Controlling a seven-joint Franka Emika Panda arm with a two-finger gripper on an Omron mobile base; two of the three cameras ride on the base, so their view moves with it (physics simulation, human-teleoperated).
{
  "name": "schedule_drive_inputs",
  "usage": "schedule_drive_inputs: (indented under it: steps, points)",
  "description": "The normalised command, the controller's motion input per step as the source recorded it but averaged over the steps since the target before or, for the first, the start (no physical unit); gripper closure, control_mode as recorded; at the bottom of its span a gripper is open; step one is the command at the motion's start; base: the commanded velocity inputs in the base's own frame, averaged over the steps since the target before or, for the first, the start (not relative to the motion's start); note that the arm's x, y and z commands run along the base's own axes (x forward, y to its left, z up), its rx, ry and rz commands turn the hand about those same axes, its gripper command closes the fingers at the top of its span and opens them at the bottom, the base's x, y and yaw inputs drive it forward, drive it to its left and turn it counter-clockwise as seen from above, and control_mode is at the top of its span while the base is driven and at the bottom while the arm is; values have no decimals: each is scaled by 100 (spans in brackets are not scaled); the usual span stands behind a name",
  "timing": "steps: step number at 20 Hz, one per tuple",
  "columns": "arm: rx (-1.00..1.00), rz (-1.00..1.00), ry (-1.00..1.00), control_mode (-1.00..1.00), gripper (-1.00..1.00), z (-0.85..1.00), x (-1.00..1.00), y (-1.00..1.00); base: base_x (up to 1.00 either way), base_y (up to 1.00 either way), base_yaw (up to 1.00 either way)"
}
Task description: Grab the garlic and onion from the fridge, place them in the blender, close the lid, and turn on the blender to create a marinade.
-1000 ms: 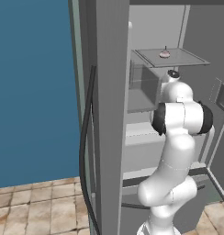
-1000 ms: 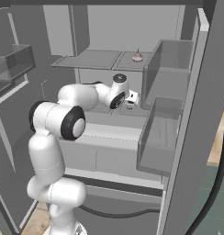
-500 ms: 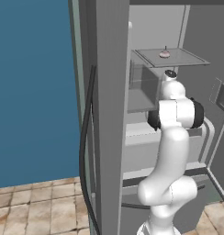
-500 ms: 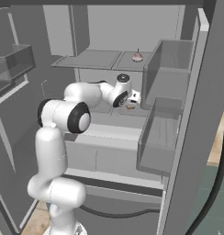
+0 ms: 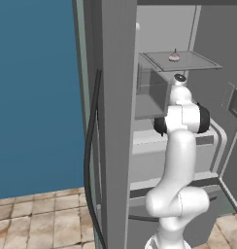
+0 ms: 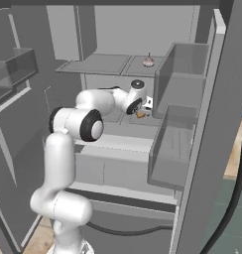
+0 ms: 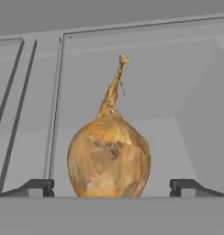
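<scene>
Gripper (image 7: 112, 188) reaches into the fridge (image 6: 118, 30) with fingers spread fully wide, holding nothing, straddling the onion (image 7: 109, 158) upright mid-shelf, presumably to bracket its widest girth before closing; garlic (image 6: 149, 61) sits near the upper shelf's middle.

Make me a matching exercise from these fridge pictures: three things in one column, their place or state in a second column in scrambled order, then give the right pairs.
Things:
1. onion
2. garlic
3. hand

Place or state:
A. on the upper shelf of the fridge
B. open, fingertips wide apart
C. on a lower shelf, right in front of the fingertips

Pairs: 1-C, 2-A, 3-B
</scene>
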Motion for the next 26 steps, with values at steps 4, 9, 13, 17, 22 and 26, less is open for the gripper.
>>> schedule_drive_inputs:
  steps: [4,9,13,17,22,26]
  points:
    - [0,0,2,-100,-100,-22,37,-2,0,0,0]
    - [0,0,7,-100,-100,-28,22,0,0,0,0]
    - [0,0,4,-100,100,-32,21,0,0,0,0]
    - [0,0,-2,-100,100,-49,-74,6,0,0,0]
    - [0,0,-8,-100,100,-32,-76,13,0,0,0]
    - [0,0,-33,-100,100,24,-90,2,0,0,0]
